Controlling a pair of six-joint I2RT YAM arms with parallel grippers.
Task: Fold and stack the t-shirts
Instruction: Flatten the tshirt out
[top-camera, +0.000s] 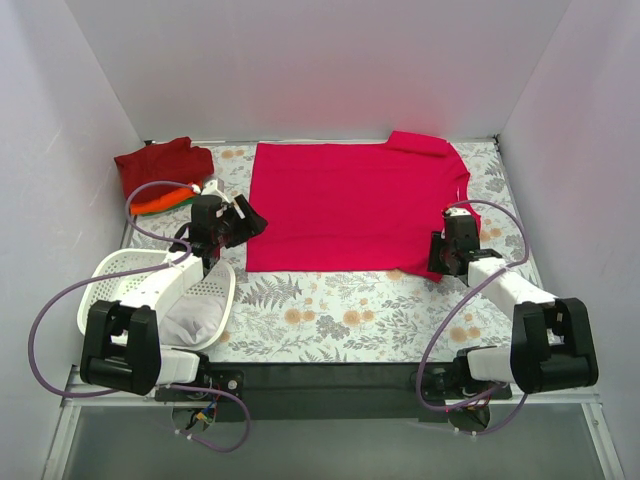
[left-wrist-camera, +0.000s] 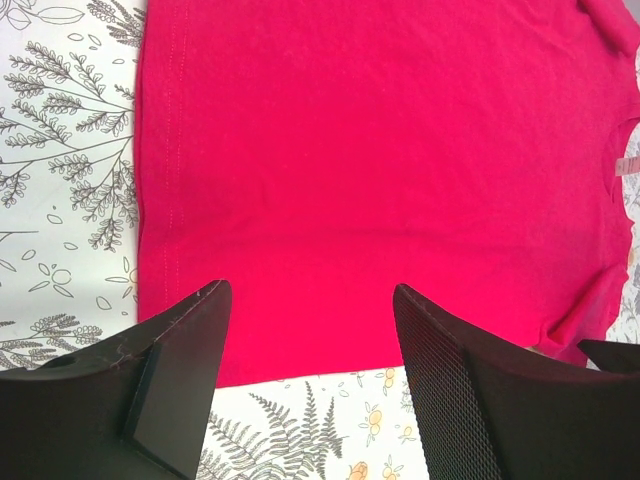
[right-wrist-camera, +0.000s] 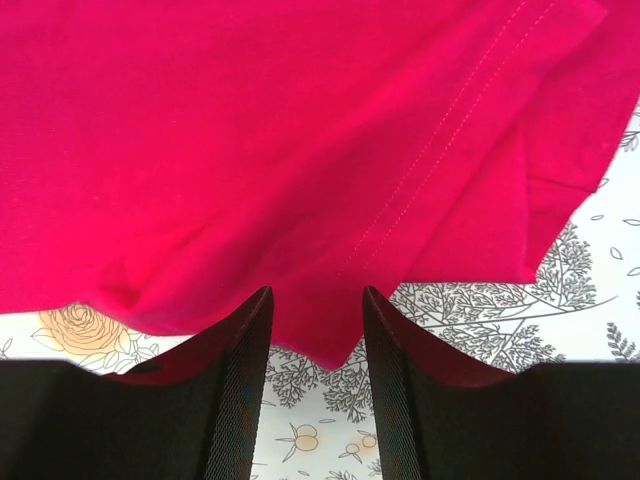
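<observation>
A bright pinkish-red t-shirt (top-camera: 350, 205) lies spread flat on the floral table, collar towards the right. My left gripper (top-camera: 247, 220) is open and empty, above the shirt's left part; in the left wrist view (left-wrist-camera: 310, 288) the shirt (left-wrist-camera: 380, 160) fills the frame beyond its fingers. My right gripper (top-camera: 440, 255) is open at the shirt's front right corner. In the right wrist view (right-wrist-camera: 318, 292) a point of the red cloth (right-wrist-camera: 330, 335) lies between its spread jaws. A folded stack of dark red (top-camera: 160, 160), orange (top-camera: 160, 203) and green shirts sits at the back left.
A white lattice basket (top-camera: 120, 270) holding a pale grey cloth (top-camera: 190, 315) stands at the front left, beside the left arm. White walls close in the table on the left, back and right. Floral tabletop (top-camera: 340, 310) shows in front of the shirt.
</observation>
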